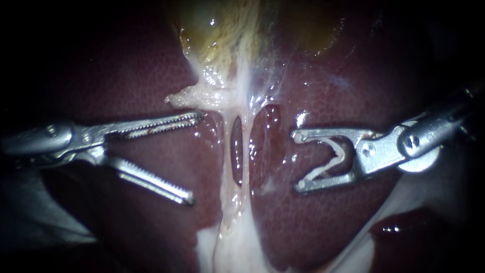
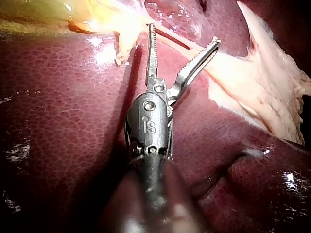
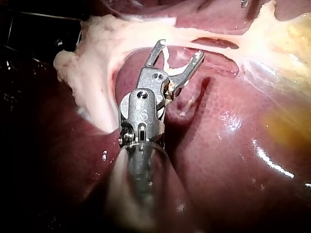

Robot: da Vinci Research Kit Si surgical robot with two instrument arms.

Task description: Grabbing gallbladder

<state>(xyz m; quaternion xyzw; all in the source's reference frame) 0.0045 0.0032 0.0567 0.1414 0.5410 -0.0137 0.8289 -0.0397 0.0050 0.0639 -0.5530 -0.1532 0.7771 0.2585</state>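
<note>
End effectors of left instrument (image 1: 194, 158) and right instrument (image 1: 297, 161) gape wide, neither gripping the gallbladder (image 1: 217, 35), cut off above.

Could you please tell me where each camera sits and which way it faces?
Endoscope: close above the tissue, facing liver and gallbladder; left instrument and right instrument both show, jaws open.
Left wrist: behind the left instrument, looking along its shaft toward the gallbladder.
Right wrist: behind the right instrument, facing the pale tissue.
All three share the liver and pale tissue.
</note>
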